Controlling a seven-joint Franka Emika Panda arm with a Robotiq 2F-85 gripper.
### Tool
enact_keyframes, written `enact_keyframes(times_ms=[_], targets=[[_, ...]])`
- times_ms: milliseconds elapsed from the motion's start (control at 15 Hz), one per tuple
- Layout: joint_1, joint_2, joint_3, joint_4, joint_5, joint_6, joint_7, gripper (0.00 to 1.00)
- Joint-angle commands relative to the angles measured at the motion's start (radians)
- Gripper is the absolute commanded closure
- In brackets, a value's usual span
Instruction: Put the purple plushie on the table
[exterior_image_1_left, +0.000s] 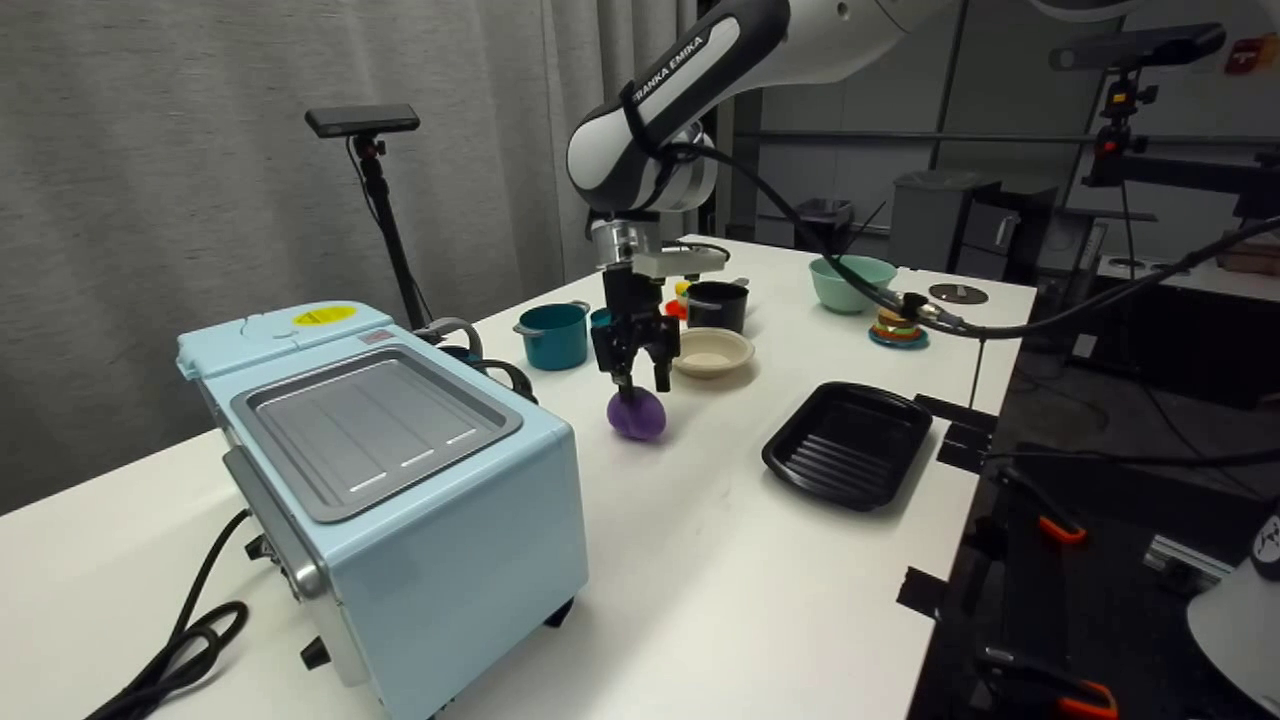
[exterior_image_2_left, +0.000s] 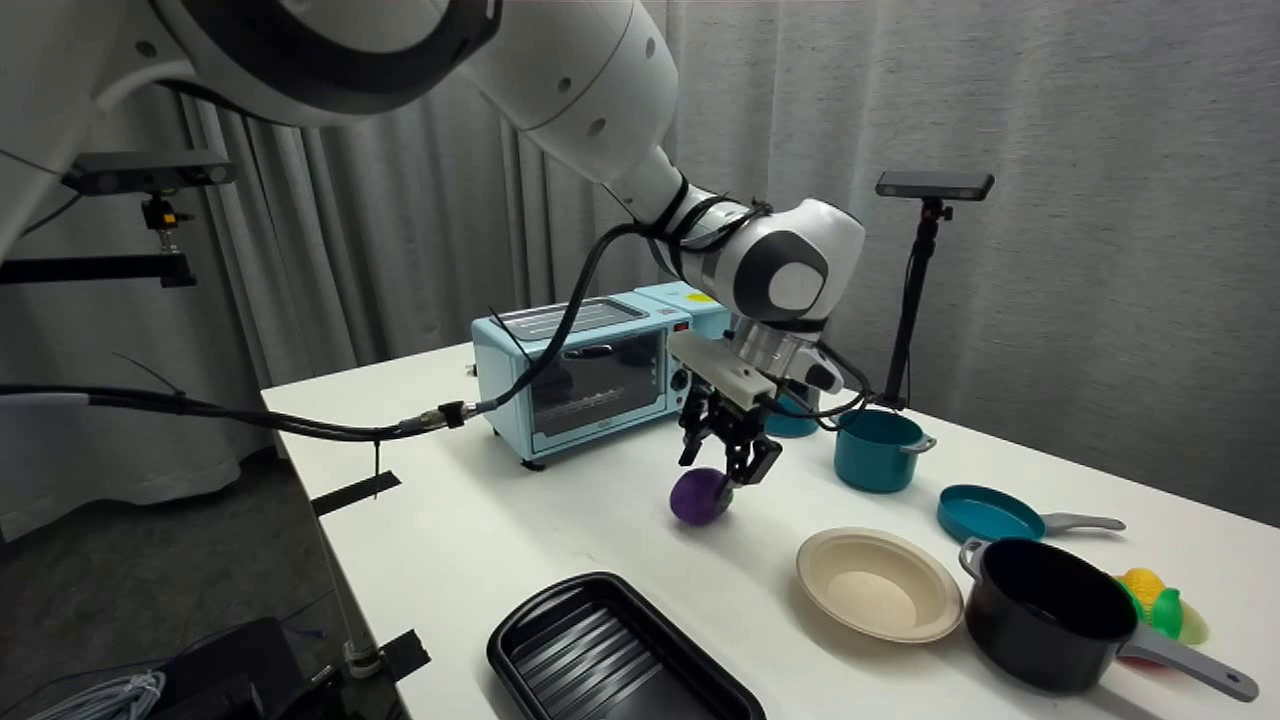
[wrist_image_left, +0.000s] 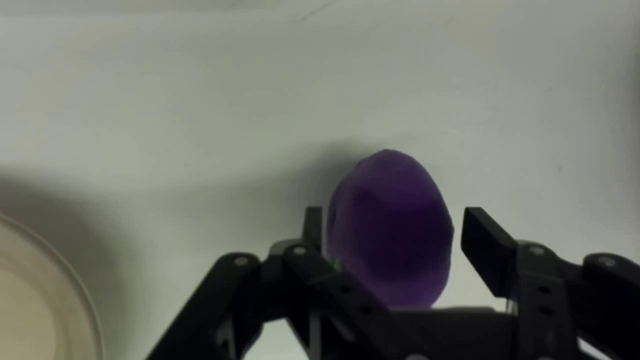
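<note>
Although the gripper (wrist_image_left: 392, 221) is positioned right over the purple plushie (exterior_image_2_left: 697, 498), nothing appears to be grasped: in the wrist view the fingers (wrist_image_left: 486, 255) are spread in release, one along either side; whether either is touching cannot be told. The plushie is seen resting on the white table (exterior_image_1_left: 720, 600), between the long edge marked with black tape (exterior_image_1_left: 921, 592) and the opposite long edge, well away from any corner. Placement is judged complete; only withdrawal is left to be made.

Handling (estimated): light, soft, hardly slippery, easily rolled. If regrasping is needed, hold should be taken across the rounded middle with a gentle squeeze, clear of the green patch (wrist_image_left: 335, 262) at one end.

Count: one plushie; one toaster oven (exterior_image_2_left: 610, 385), toward a short edge; one black ridged tray (exterior_image_1_left: 850, 445), by the taped edge; one beige bowl (exterior_image_2_left: 878, 600); one mint-green bowl (exterior_image_1_left: 832, 288); one toy burger (exterior_image_1_left: 894, 326) and one lid (exterior_image_1_left: 957, 294), toward the taped edge's corner farthest from the oven; one black saucepan (exterior_image_2_left: 1040, 640); one teal pot (exterior_image_2_left: 873, 460); one teal skillet (exterior_image_2_left: 985, 515); one further teal vessel (exterior_image_2_left: 790, 426), partly hidden. One toy corn (exterior_image_2_left: 1142, 583) is distinguished behind the saucepan; the toy vegetables (exterior_image_2_left: 1168, 612) beside it cannot be counted.
</note>
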Motion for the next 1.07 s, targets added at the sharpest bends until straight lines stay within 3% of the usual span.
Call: enact_keyframes(times_ms=[0, 1000], targets=[[-0.031, -0.042, -0.001, -0.013, 0.017, -0.019, -0.017, 0.0], [-0.121, -0.353, -0.038, -0.207, 0.045, 0.039, -0.157, 0.0]])
